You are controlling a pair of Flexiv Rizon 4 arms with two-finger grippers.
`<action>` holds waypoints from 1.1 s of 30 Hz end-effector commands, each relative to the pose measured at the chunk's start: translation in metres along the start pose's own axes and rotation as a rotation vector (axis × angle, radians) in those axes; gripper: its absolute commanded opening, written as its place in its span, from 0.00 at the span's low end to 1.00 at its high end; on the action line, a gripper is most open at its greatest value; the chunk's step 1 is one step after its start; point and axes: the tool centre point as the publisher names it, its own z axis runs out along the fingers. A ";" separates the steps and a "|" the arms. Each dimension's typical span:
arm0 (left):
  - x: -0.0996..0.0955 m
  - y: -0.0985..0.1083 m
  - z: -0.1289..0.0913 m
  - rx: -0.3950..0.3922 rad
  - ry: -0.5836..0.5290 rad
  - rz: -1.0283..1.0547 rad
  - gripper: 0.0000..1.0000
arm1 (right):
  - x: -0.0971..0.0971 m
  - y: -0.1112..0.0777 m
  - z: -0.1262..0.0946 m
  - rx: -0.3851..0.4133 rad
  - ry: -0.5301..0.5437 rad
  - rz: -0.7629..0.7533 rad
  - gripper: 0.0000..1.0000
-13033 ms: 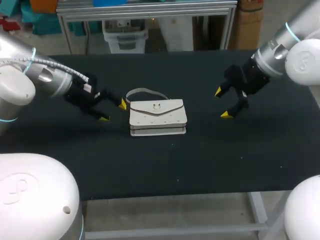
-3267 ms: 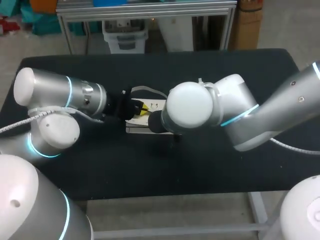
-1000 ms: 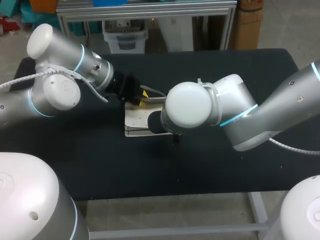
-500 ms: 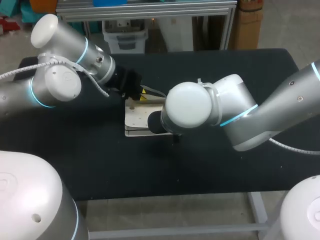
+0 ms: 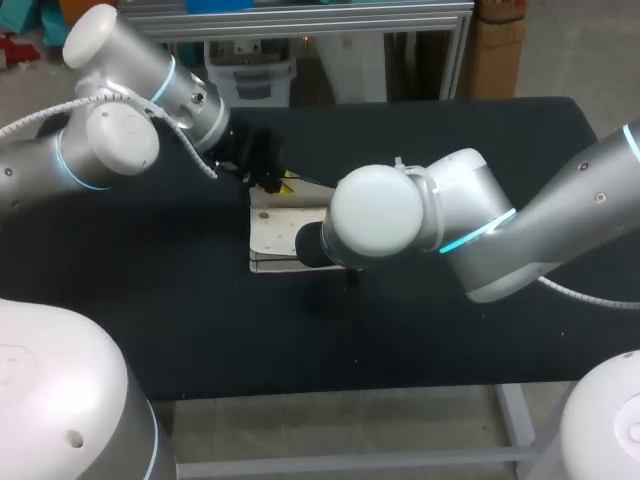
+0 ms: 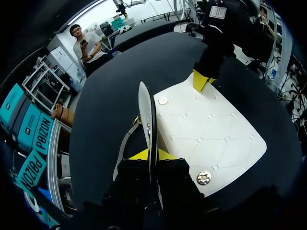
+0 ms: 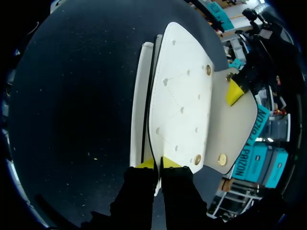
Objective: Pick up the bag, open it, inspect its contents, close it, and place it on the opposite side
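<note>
The black cloth-covered table (image 5: 480, 330) fills the head view. My left arm (image 5: 110, 130) comes in from its side to the middle, and the bulky elbow of my right arm (image 5: 470, 240) reaches past the middle and hides its own tool from above. Between them, a little left of the table's centre, lies the white quilted leather bag (image 5: 280, 235) flat on its back. Its pointed envelope flap (image 6: 145, 110) stands raised off the studded front panel (image 6: 211, 143), so the step in hand is the opening. The left gripper (image 6: 151, 154) has its yellow tips pressed onto the flap's edge from both sides and holds it nearly upright. The right gripper (image 7: 156, 164), at the opposite edge of the bag, has its tips drawn close together on the edge of the front wall and appears to pin the body (image 7: 180, 96) to the table; I judge this a pinch, though the contact is narrow. From the right wrist the flap (image 7: 240, 124) shows folded back beyond the body, with one yellow tip of the left tool on it. The thin pale strap (image 6: 125, 143) trails on the cloth beside the left fingers. A small round metal snap (image 6: 203, 178) sits bare on the front panel, unfastened. The interior is not in view from any camera, so the next move probably calls for swinging the flap farther back while the body stays pinned, until the mouth gapes enough to look inside.
</note>
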 end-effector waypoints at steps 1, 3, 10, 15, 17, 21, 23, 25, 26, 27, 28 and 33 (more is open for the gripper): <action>-0.005 -0.007 -0.006 -0.014 0.017 -0.004 0.00 | 0.001 0.000 -0.001 0.008 -0.011 0.000 0.00; -0.006 -0.011 -0.009 -0.016 0.019 -0.015 0.00 | -0.003 0.000 -0.006 0.010 -0.017 -0.001 0.38; -0.011 -0.017 -0.024 -0.022 -0.008 -0.079 0.00 | -0.013 -0.002 -0.033 0.013 -0.075 0.002 1.00; -0.015 -0.017 -0.031 -0.019 -0.033 -0.129 0.00 | -0.018 -0.007 -0.053 -0.002 -0.106 0.013 1.00; -0.016 -0.016 -0.032 -0.012 -0.046 -0.157 0.00 | -0.018 -0.009 -0.059 -0.004 -0.107 0.019 1.00; -0.019 -0.012 -0.032 0.013 -0.052 -0.206 0.00 | -0.019 -0.014 -0.067 -0.023 -0.105 0.037 1.00; -0.020 -0.011 -0.032 0.029 -0.049 -0.228 0.00 | -0.020 -0.018 -0.072 -0.018 -0.105 0.054 1.00; -0.021 -0.011 -0.035 0.044 -0.052 -0.250 0.00 | -0.021 -0.021 -0.076 -0.029 -0.111 0.065 1.00; -0.022 -0.011 -0.037 0.050 -0.055 -0.259 0.00 | -0.022 -0.023 -0.079 -0.026 -0.114 0.070 1.00; -0.023 -0.012 -0.040 0.055 -0.062 -0.267 0.00 | -0.024 -0.024 -0.081 -0.029 -0.118 0.076 1.00; -0.023 -0.013 -0.044 0.064 -0.069 -0.277 0.00 | -0.025 -0.025 -0.083 -0.039 -0.123 0.080 1.00; -0.026 -0.019 -0.060 0.078 -0.090 -0.298 0.00 | -0.033 -0.029 -0.092 -0.036 -0.136 0.091 1.00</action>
